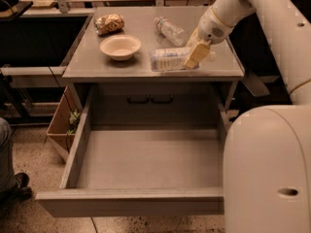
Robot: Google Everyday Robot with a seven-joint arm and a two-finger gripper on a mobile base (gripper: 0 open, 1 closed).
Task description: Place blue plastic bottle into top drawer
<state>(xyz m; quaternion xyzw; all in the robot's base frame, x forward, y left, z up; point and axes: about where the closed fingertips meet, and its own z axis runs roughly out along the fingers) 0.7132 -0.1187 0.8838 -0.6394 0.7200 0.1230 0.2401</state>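
Sideways on the tabletop (pixel 87 64), just right of the bowl (pixel 120 46): blue plastic bottle (pixel 167 59), pinched near its cap end by the clamped gripper (pixel 195 59). Below, top drawer (pixel 146 159) pulled wide out, well apart from the bottle.

Cream end effector (pixel 197 57) at pale-blue-labelled bottle (pixel 167 59); grey drawer (pixel 146 159).

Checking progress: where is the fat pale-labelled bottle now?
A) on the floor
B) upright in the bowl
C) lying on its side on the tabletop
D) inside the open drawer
C: the blue plastic bottle lies on its side on the tabletop, with the gripper at its right end, above the open top drawer.
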